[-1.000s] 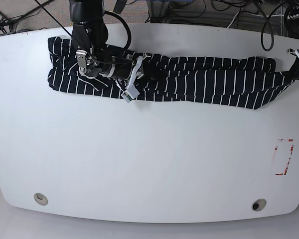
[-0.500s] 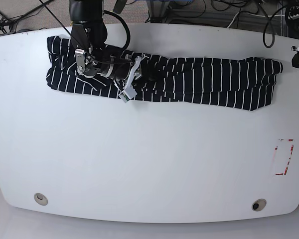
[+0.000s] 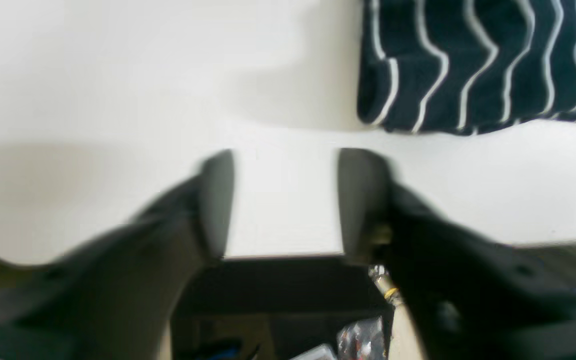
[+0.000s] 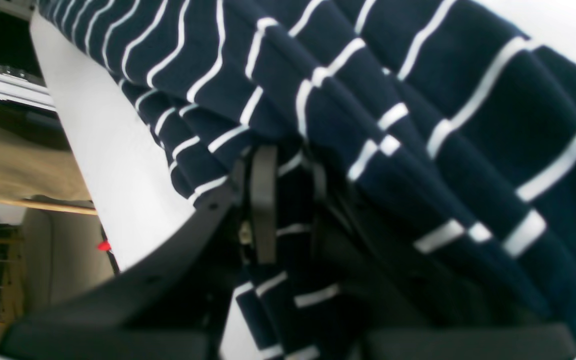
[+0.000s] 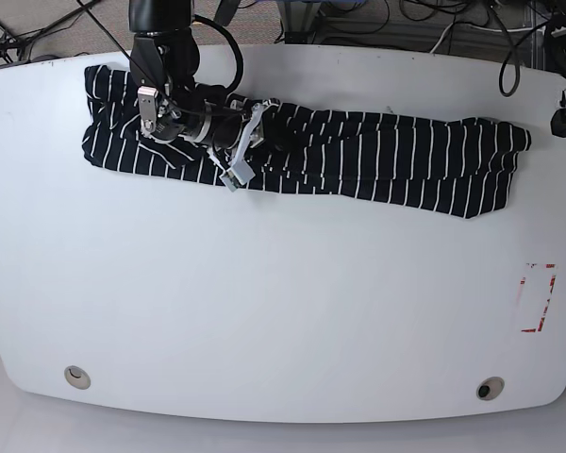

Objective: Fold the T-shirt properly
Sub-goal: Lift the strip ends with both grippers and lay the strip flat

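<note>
The T-shirt (image 5: 387, 156), dark with thin white stripes, lies stretched in a long band across the far part of the white table (image 5: 264, 302). My right gripper (image 5: 264, 132) is at the band's left part, shut on a bunched fold. In the right wrist view a black finger (image 4: 264, 200) presses into the T-shirt (image 4: 418, 100), which lies beneath my right gripper (image 4: 290, 200). At the table's right edge my left gripper (image 5: 564, 121) stands just clear of the cloth. In the left wrist view my left gripper (image 3: 285, 200) is open over bare table, with the T-shirt's end (image 3: 483, 65) ahead and to the right.
A red-and-white marking (image 5: 536, 297) sits on the table near its right edge. Two round holes (image 5: 75, 377) (image 5: 491, 388) lie near the front edge. Cables run behind the far edge. The table's edge (image 3: 283, 257) shows just below my left fingers.
My left gripper has opened and let go of the T-shirt's right end, which now rests on the table. The right gripper has barely moved.
</note>
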Robot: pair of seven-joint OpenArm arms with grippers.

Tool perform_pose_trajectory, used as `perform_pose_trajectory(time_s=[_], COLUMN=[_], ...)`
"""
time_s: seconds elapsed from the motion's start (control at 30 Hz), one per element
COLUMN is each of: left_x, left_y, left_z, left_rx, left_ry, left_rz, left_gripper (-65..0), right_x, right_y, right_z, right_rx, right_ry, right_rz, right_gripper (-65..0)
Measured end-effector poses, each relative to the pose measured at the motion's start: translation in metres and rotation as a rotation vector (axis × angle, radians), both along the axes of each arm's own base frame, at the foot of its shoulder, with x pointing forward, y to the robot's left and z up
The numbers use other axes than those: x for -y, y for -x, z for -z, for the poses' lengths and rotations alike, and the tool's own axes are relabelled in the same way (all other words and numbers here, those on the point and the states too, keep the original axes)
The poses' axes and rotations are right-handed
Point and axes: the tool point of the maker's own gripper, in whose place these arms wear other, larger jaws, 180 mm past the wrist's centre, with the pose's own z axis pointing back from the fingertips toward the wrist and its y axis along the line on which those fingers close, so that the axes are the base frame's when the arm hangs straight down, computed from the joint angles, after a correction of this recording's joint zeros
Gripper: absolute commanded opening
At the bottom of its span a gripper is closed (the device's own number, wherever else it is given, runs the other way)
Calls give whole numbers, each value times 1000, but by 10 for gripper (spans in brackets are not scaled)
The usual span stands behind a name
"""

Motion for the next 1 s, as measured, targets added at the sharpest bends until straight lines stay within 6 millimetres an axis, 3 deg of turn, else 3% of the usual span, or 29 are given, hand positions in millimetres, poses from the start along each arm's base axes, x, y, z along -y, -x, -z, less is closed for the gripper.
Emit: perform_pose_trajectory(time_s=[0.17, 0.37, 0.5, 0.67, 0.9, 1.0], left_x=[5, 23, 33, 46, 78, 79], left_y=[-26, -47, -57, -52, -71, -66], left_z=[-12, -7, 17, 46, 55, 68], left_rx=[89, 106, 82, 14, 47, 20], left_ry=[22, 70, 179, 270, 320, 350], left_rz=[-6, 30, 4, -12, 57, 37], left_gripper=[-225, -224, -226, -228, -228, -225], right_x=[0, 1, 1, 1, 1, 1], right_y=[1, 1, 1, 0, 0, 1], right_z=[0, 0, 0, 0, 0, 0], right_rx=[1, 2, 1, 2, 2, 2], right_ry=[7, 7, 7, 6, 7, 7], right_rz=[-3, -2, -2, -1, -2, -1], right_gripper=[-556, -556, -556, -558, -560, -560])
